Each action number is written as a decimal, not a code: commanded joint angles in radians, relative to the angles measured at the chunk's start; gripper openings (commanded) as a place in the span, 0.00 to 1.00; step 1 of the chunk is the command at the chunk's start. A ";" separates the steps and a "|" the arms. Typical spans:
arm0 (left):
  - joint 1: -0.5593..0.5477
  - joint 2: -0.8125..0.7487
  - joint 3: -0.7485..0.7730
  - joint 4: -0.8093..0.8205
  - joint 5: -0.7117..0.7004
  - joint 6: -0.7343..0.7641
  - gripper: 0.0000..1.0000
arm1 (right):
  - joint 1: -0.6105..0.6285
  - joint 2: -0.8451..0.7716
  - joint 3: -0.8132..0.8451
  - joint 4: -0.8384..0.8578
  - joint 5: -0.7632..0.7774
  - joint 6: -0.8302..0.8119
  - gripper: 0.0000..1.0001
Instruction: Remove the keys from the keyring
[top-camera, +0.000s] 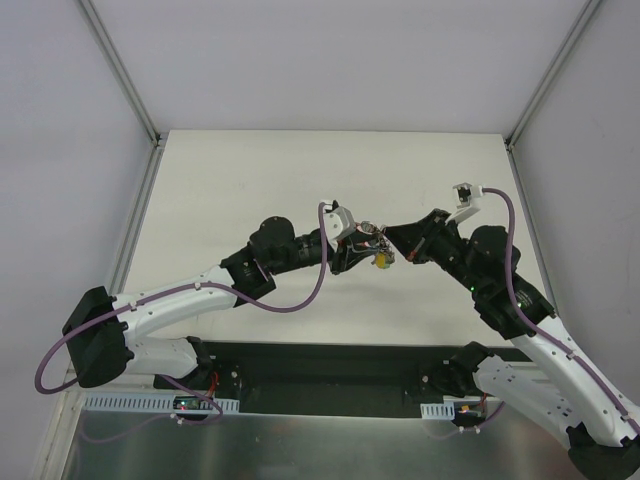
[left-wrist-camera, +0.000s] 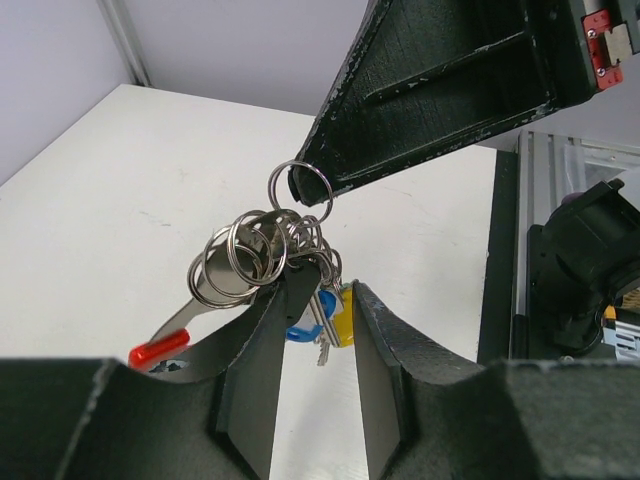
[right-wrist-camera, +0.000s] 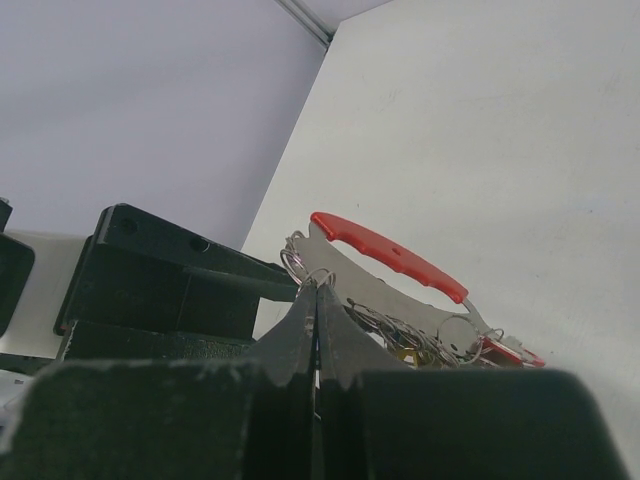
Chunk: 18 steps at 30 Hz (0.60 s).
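two grippers meet mid-frame, in the air: left gripper (left-wrist-camera: 325, 285) waits part open at the keys (left-wrist-camera: 340, 316) to steady the bunch, right gripper (left-wrist-camera: 310, 188) pinches tight on the keyring (left-wrist-camera: 271, 184) just above, likely to work it free.

Table centre blocked: left gripper (top-camera: 366, 256) and right gripper (top-camera: 389, 241) meet tip to tip above it. No passage between them. The keys (left-wrist-camera: 325, 320) are at the tips of the left fingers (left-wrist-camera: 255, 350). The right jaws are closed on the keyring (left-wrist-camera: 300, 185) just above.

Red-handled metal piece (left-wrist-camera: 160, 350) juts sideways from the bunch. Purple cable (top-camera: 300, 298) loops off the left arm.

Open table (top-camera: 250, 180) beyond and to both sides, bounded by the walls (top-camera: 60, 200) and corner posts (top-camera: 120, 70).
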 joint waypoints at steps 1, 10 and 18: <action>0.005 -0.027 0.009 0.042 -0.013 -0.010 0.32 | -0.001 -0.019 0.013 0.083 -0.012 0.009 0.00; 0.014 -0.037 0.015 0.078 0.002 -0.004 0.32 | -0.001 -0.011 0.008 0.109 -0.044 0.014 0.00; 0.040 -0.029 0.009 0.144 0.082 -0.032 0.32 | 0.001 -0.010 0.005 0.123 -0.061 0.017 0.00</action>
